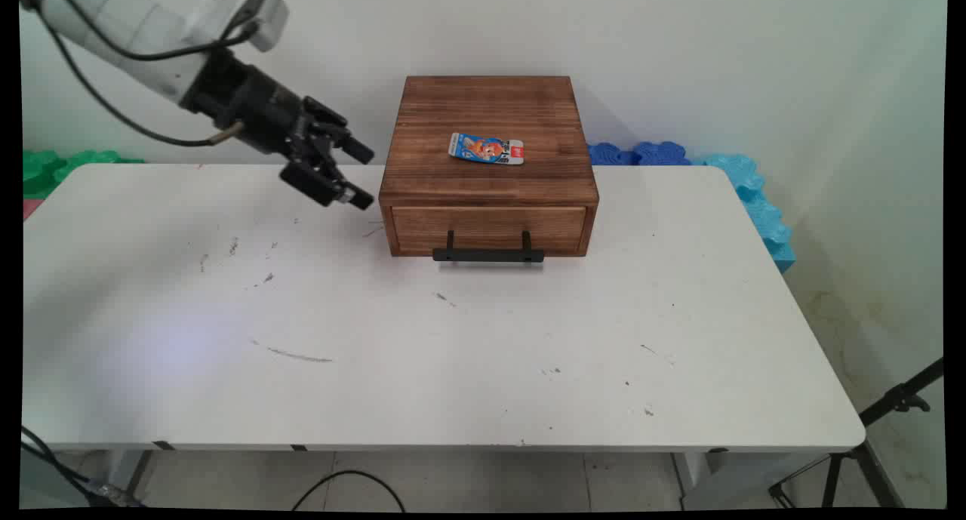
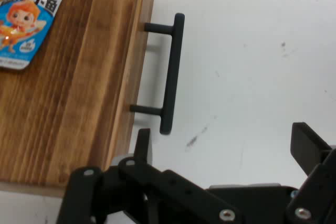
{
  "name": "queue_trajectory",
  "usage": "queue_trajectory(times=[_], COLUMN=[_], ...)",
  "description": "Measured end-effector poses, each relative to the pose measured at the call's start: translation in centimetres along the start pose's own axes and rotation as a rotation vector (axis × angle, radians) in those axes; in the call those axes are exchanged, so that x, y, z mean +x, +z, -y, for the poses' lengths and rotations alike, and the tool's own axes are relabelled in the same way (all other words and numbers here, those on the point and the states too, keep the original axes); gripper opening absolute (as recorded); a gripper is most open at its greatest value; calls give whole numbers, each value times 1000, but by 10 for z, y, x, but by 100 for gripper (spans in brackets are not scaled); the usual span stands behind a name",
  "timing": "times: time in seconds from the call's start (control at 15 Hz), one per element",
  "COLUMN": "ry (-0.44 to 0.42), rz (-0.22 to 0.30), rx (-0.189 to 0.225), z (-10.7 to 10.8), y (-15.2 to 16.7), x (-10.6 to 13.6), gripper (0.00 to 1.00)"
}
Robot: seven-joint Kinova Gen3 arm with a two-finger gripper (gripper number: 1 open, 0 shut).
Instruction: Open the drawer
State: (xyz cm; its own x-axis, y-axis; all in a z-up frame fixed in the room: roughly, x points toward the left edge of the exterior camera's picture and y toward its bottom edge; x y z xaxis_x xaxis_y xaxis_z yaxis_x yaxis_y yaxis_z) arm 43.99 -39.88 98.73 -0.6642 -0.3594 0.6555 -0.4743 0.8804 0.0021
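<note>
A brown wooden box [image 1: 489,139] with one drawer stands at the table's far middle. Its drawer front [image 1: 489,229] sits flush, with a black bar handle [image 1: 488,254] sticking out. On the lid lies a small blue and orange snack packet [image 1: 487,149]. My black gripper [image 1: 364,176] hangs open in the air just left of the box, near its front left corner, holding nothing. In the hand view the box top [image 2: 79,82], the packet [image 2: 26,22] and the handle [image 2: 170,74] show beyond one fingertip [image 2: 142,142] on the left.
The white table [image 1: 423,339] carries scuff marks. Green foam pieces [image 1: 53,165] lie behind its far left, blue foam pieces [image 1: 709,165] behind its far right. A black tripod [image 1: 868,437] stands at the lower right. Cables run under the front edge.
</note>
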Motion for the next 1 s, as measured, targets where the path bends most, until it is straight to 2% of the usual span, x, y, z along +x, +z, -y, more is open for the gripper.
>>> queue_trajectory(times=[0.53, 1.0], ry=[-15, 21], rz=[78, 159], rx=[24, 42], z=[-12, -16], y=[59, 117], x=[47, 62], gripper=[100, 100])
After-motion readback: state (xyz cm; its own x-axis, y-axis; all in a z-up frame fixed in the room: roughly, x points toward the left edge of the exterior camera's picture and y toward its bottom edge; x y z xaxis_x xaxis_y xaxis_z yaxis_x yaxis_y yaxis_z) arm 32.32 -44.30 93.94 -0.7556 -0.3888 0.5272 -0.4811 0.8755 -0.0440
